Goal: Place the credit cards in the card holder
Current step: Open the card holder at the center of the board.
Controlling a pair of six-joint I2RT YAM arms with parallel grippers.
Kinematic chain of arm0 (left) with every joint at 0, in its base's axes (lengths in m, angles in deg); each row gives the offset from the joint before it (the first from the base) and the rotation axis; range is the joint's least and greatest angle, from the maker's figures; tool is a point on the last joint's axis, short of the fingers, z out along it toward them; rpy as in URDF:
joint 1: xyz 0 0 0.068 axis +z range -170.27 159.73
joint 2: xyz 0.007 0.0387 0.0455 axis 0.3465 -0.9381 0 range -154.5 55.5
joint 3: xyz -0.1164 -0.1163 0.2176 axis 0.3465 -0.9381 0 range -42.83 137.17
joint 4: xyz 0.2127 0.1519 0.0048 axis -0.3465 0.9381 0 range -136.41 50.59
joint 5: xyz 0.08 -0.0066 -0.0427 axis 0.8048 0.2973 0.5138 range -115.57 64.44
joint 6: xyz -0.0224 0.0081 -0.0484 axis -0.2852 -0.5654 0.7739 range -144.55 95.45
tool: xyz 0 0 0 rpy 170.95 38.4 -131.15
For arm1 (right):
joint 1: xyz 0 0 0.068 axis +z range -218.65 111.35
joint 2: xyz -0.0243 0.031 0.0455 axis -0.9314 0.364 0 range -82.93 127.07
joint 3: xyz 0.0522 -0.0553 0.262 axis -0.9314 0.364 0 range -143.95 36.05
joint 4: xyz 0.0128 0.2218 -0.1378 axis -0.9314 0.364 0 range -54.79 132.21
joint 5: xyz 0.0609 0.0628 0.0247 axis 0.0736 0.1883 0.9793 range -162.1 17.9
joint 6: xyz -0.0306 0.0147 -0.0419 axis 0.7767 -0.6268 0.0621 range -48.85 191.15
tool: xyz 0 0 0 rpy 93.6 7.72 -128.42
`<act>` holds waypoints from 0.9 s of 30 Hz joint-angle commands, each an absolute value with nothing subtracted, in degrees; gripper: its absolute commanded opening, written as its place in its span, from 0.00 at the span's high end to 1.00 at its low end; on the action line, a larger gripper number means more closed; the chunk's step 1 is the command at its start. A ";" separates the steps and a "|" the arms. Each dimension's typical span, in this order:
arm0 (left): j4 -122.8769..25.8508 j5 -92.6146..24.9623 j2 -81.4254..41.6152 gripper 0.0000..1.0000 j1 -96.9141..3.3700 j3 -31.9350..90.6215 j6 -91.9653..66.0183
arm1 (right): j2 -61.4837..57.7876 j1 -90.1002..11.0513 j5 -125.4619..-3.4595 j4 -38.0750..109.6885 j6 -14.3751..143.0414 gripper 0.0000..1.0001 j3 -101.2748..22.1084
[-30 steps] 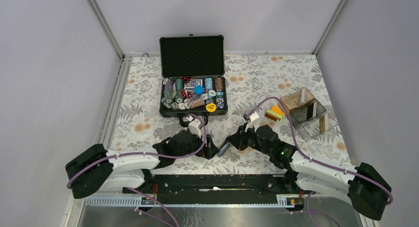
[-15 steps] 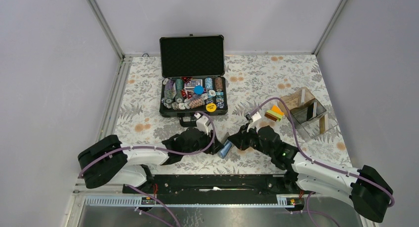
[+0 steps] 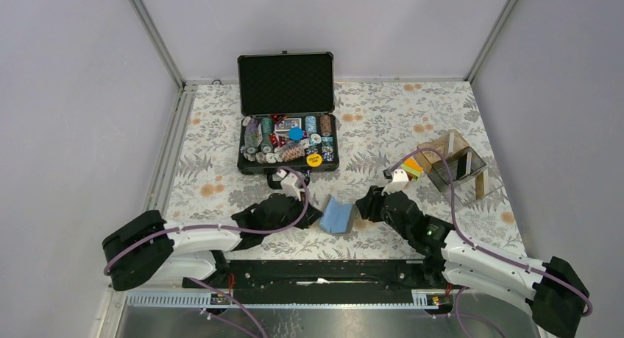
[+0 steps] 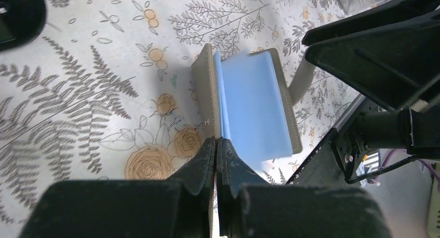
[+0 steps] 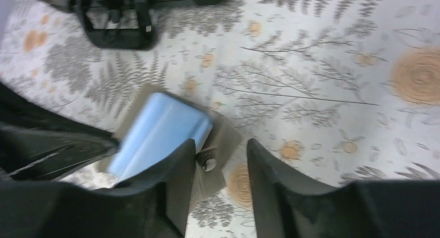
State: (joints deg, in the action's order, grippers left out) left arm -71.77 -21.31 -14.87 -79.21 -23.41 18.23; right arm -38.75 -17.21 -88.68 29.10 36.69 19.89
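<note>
The card holder (image 3: 340, 215) is held open above the flowered table between both arms, its light blue inner panel (image 4: 254, 108) facing up and a grey flap (image 4: 205, 93) standing at its left side. My left gripper (image 3: 315, 215) (image 4: 216, 143) is shut on the holder's left edge, where flap and blue panel meet. My right gripper (image 3: 363, 205) (image 5: 222, 145) is open; the holder's grey snap tab (image 5: 209, 164) lies between its fingers, and the blue panel (image 5: 161, 129) shows left of them. The credit cards (image 3: 410, 167), orange, yellow and green, sit stacked beside the clear box.
An open black chip case (image 3: 288, 132) full of chips stands at the back centre, its handle (image 5: 117, 28) close to the holder. A clear brownish acrylic box (image 3: 460, 169) sits at the right. The black arm-base rail (image 3: 324, 272) runs along the near edge.
The card holder has gone from folded in my right gripper to open in my left gripper, above the table. My left gripper closed on its edge. My right gripper opened and drew back right.
</note>
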 commanded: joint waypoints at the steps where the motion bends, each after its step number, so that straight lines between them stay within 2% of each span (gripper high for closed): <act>1: -73.45 -17.83 -9.42 1.00 -79.51 -26.61 21.64 | -40.78 -16.88 -98.63 36.75 31.92 0.45 18.62; 4: -71.91 -17.67 -7.05 1.00 -79.56 -27.25 22.11 | -40.67 -16.88 -96.61 36.49 34.01 0.38 16.88; 8: -69.58 -17.16 -5.12 1.00 -79.51 -27.13 22.20 | -37.61 -16.87 -91.75 36.63 37.49 0.39 12.49; 15: -67.86 -16.36 -4.35 1.00 -79.52 -27.16 22.57 | -33.27 -16.89 -77.39 27.38 39.06 0.55 11.22; 19: -66.42 -14.76 -4.61 1.00 -79.51 -27.28 23.45 | -28.08 -16.88 -78.13 27.16 35.09 0.66 11.38; 22: -62.87 -11.62 -4.66 1.00 -79.51 -27.27 25.16 | -25.98 -16.88 -81.72 28.42 30.99 0.64 12.53; 27: -60.91 -10.49 -4.70 1.00 -79.51 -27.87 25.71 | -22.72 -16.91 -77.58 25.30 28.23 0.59 13.90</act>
